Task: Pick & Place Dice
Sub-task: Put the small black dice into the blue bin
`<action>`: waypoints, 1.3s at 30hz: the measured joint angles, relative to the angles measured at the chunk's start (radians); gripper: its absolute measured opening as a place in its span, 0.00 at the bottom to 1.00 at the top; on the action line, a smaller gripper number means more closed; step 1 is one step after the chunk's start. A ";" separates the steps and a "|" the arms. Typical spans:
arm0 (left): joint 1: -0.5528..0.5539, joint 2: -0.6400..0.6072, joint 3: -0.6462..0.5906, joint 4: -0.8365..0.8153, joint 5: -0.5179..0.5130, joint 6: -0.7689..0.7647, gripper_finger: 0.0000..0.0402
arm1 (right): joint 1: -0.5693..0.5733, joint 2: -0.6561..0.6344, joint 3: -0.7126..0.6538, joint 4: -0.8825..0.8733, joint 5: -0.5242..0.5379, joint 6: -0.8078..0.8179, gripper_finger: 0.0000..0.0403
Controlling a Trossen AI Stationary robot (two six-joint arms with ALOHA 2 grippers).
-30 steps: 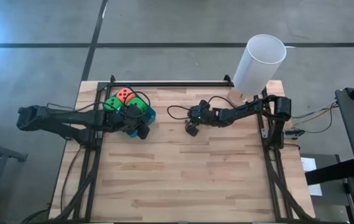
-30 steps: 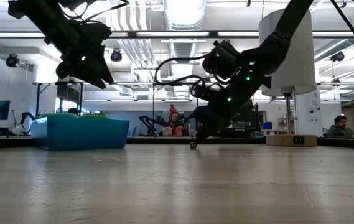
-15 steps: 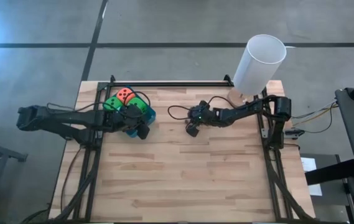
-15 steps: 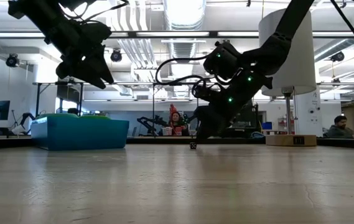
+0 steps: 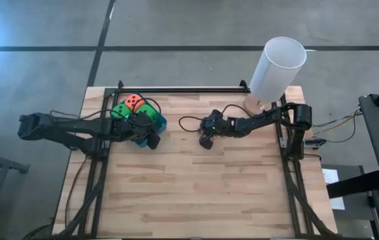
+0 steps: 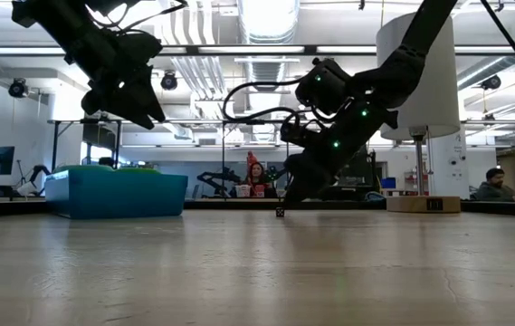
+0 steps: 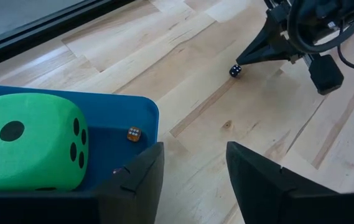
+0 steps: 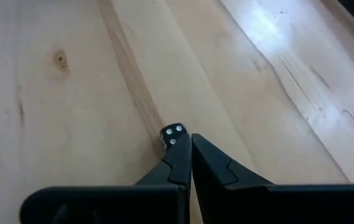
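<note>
1. Seen from above, a pale wooden desk (image 5: 196, 187) is filling the lower middle of the frame, with a dark arm reaching in from each side.
2. A blue tray (image 5: 159, 124) is sitting at the upper left of the desk, holding large soft dice: an orange-red one (image 5: 134, 102) toward the top and bright green ones (image 5: 118, 111) beside it.
3. The left gripper (image 5: 150, 141) is hanging above the lower right corner of the tray. In its wrist view its jaws are standing partly apart with nothing between them.
4. That wrist view is also showing a big green die (image 7: 30, 140) at the left inside the tray, and a tiny orange die (image 7: 134, 134) lying on the tray floor just beside the tray wall.
5. A tiny dark die with white pips (image 7: 235, 71) is lying on the bare desk in the upper right of that same view, well apart from the tray.
6. The right gripper (image 5: 205, 141) is reaching down near the upper middle of the desk. Its jaws are pressed together, and their tips are sitting right beside the tiny dark die, touching or nearly touching it; it is not gripped.
7. A tall white cylinder (image 5: 277, 67) is standing at the upper right of the desk.
8. In the low view, people are sitting far off in the room behind the desk.
</note>
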 joint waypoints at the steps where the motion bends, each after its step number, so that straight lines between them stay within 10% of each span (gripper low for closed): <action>1: 0.000 0.000 0.000 0.000 0.000 0.000 0.45 | 0.000 0.000 0.000 0.000 0.004 -0.002 0.02; 39: 0.000 0.000 -0.005 0.000 0.000 0.000 0.45 | -0.029 0.123 0.026 0.125 -0.029 0.015 0.02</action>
